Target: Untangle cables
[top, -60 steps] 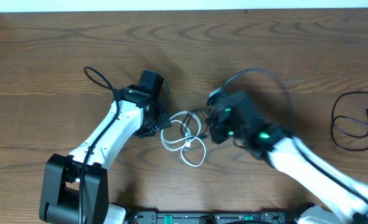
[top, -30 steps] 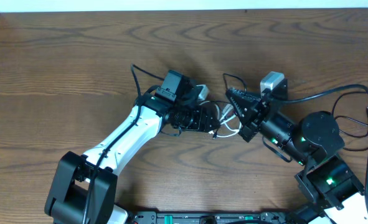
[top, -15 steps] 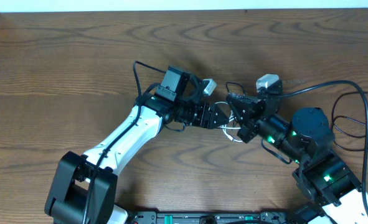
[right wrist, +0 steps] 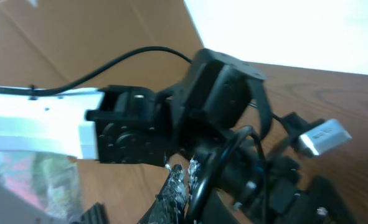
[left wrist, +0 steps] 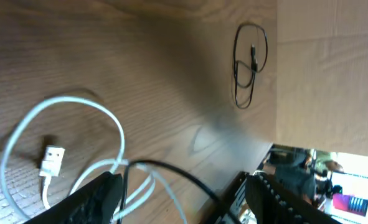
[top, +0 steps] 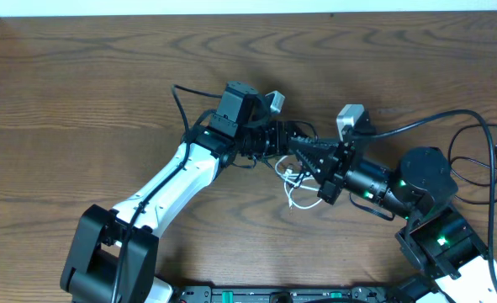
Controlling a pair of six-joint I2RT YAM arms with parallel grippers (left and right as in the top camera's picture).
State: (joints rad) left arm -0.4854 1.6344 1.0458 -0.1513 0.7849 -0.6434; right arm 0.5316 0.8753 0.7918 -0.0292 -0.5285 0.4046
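Between the left jaws (left wrist: 182, 184), which stand spread wide and pinch nothing that I can see, two strands of the thin white cable (left wrist: 65, 99) run together with a thin dark cord (left wrist: 171, 172). They cross each other there, so I judge that the untangling is not finished. The right jaws (right wrist: 190, 194) are pressed together. A dark cord curves out from them in the right wrist view, but I cannot tell if they really pinch it or the white cable.

The rest of the white cable makes one open loop below the jaws, over the brown wooden worktop (top: 105, 67), with its flat white plug (left wrist: 51, 160) free at the end. A second looped thin black cable (left wrist: 251, 62) lies alone near the right edge of the worktop, well apart from the others. That part looks done. What remains, in my opinion, is to pull the white strands out of the dark cord and to lay them apart.

From overhead, both arms reach toward the middle. The left gripper (top: 287, 140) comes from the lower left with its white forearm stretched, and the right gripper (top: 304, 153) comes from the lower right. The tips almost meet, just above the hanging white loop.
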